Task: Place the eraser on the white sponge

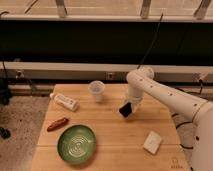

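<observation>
The eraser point(125, 110) is a small black block, held tilted just above the middle of the wooden table. My gripper point(128, 107) points down from the white arm point(165, 95) and is shut on the eraser. The white sponge point(152, 142) is a cream block lying on the table near the front right, to the lower right of the gripper and well apart from it.
A clear plastic cup point(97, 91) stands at the back, left of the gripper. A white bottle point(65, 101) lies at the back left. A reddish-brown elongated object point(57, 124) and a green plate point(76, 145) are at the left front. The table point(115, 135) ends just right of the sponge.
</observation>
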